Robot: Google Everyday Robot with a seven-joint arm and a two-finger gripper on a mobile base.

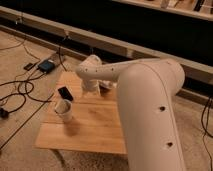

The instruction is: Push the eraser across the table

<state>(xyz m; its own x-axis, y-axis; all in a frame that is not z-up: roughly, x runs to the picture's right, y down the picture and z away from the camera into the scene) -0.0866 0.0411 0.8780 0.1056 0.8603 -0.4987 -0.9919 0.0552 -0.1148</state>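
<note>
The eraser (65, 93), a small flat black block, lies near the left edge of the wooden slatted table (95, 127). My white arm reaches in from the lower right and bends over the table's far middle. The gripper (101, 89) hangs below the wrist, well above the tabletop and to the right of the eraser, apart from it. It is mostly hidden behind the wrist. It is open, with nothing in it.
A crumpled white paper cup (64, 109) stands just in front of the eraser. A blue-black box (46, 65) with cables lies on the floor beyond the table's left corner. More cables (15, 95) trail on the floor at left. A long ledge (150, 50) runs behind.
</note>
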